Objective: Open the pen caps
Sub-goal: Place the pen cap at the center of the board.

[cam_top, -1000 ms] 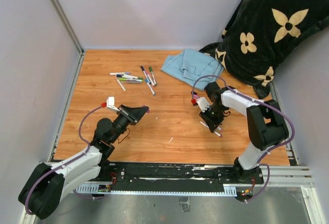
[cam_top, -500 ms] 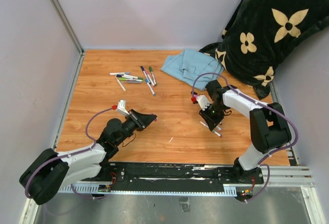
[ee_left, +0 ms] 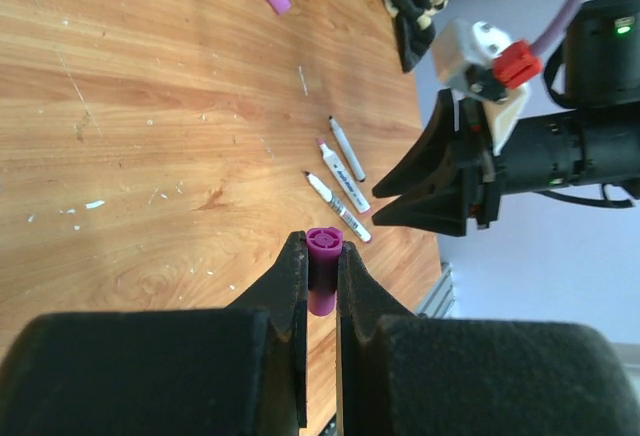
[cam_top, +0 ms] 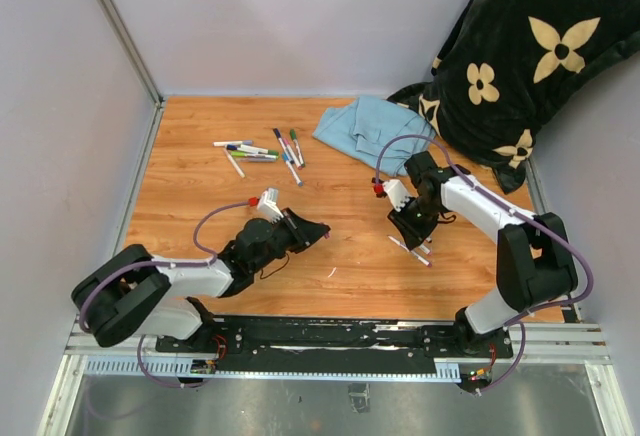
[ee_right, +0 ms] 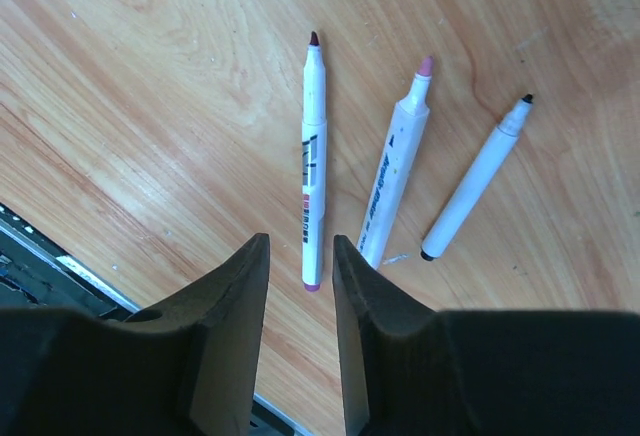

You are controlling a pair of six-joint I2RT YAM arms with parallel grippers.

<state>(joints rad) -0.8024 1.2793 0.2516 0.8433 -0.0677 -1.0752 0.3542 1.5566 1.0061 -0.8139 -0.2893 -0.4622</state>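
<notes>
Cap held: purple cap point(ee_left: 324, 244), off its marker, standing upright between the fingertips with its round end facing the wrist camera.
Left gripper point(ee_left: 320, 261): clamped on the purple cap, low over the wooden table point(cam_top: 200, 206), on the near side of the blue cloth point(cam_top: 372, 128) and to its left, well apart from it.
Other caps: one black and one purple loose on the table near the blue cloth; the rest on the capped markers point(cam_top: 262, 151), a loose heap lying just left of the blue cloth. Purple, green and blue ends show, too small to count.
Uncapped markers point(ee_right: 395, 161): three white barrels with bare tips, side by side without touching, on the near side of the blue cloth and slightly to its right.
Right gripper point(ee_right: 300, 251): jaws parted and gripping nothing, hovering above the uncapped markers. The rear end of one barrel shows in the gap beneath them.
Dark flowered blanket point(cam_top: 520, 56): right of the blue cloth, its edge meeting the cloth.
</notes>
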